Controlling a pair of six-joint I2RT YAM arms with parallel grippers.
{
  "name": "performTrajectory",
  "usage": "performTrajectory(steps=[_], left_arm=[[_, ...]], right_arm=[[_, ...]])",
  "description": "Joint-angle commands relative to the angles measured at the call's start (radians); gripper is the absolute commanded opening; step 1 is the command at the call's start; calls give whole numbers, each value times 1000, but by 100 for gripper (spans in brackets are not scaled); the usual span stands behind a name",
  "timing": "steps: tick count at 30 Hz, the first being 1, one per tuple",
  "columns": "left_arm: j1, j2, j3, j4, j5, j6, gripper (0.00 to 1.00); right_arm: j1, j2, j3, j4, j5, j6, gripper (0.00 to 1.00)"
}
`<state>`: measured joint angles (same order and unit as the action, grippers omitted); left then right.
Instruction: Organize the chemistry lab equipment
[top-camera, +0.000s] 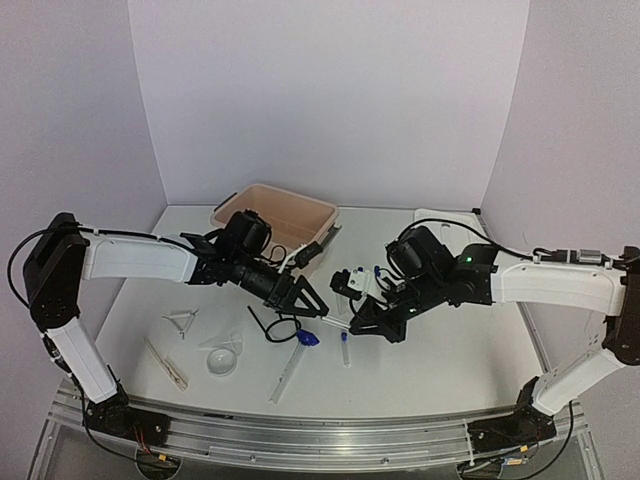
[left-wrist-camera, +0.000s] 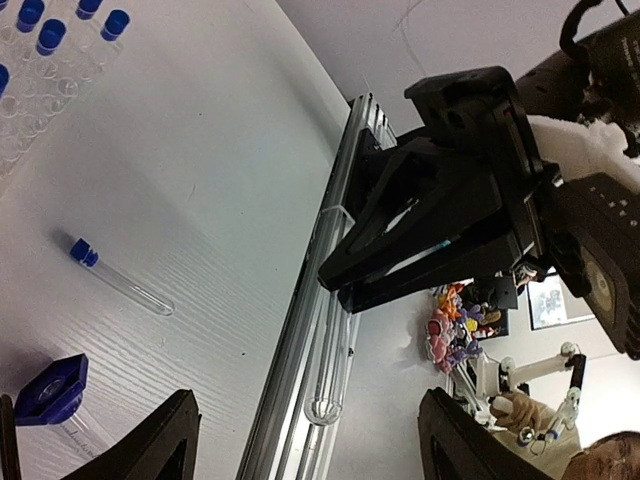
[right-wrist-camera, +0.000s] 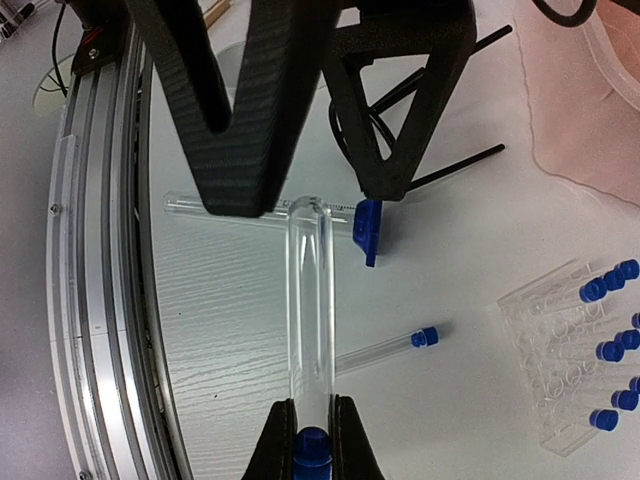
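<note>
Though cluttered, white table (top-camera: 450, 360), lilac walls (top-camera: 330, 100).

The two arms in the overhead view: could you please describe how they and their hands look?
Both the left arm and the right arm have white, boxy link shells with black joints and black bases. Thin black cables loop along each. A small green light glows near the right wrist. The left hand and the right hand are black, with skeletal triangular fingers.

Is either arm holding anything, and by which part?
The right gripper holds a clear blue-capped tube by its capped end; the left gripper holds nothing.
</note>
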<state>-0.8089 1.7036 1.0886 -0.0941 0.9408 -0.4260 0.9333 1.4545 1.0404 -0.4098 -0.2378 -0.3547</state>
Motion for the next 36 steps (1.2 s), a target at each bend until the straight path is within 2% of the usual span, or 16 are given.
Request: performTrajectory(steps=[1, 12, 17, 26, 28, 29, 31, 33, 36], left_arm=[[-4, 36, 63, -52, 80, 45, 65], [-11, 57, 88, -42, 135, 53, 46], [-15, 69, 90, -50, 136, 52, 23], [-17, 71, 98, -61, 124, 62, 1], [-17, 68, 95, -52, 118, 60, 0], [-16, 67, 91, -38, 119, 56, 0], [-16, 62, 84, -12, 106, 50, 0], [-16, 44, 68, 32, 71, 42, 0], [-16, -10, 30, 148, -52, 29, 0]], right_arm=[[7, 12, 51, -26, -12, -28, 0], [7, 45, 80, -32, -31, -43, 0], [7, 59, 94, -33, -29, -53, 0], [6, 77, 106, -35, -12, -38, 1], [7, 75, 111, -35, 1, -25, 10], [7, 71, 114, -34, 12, -19, 18], [7, 55, 119, -31, 44, 6, 41], [7, 26, 125, -13, 99, 58, 51], [6, -55, 114, 61, 204, 187, 60]])
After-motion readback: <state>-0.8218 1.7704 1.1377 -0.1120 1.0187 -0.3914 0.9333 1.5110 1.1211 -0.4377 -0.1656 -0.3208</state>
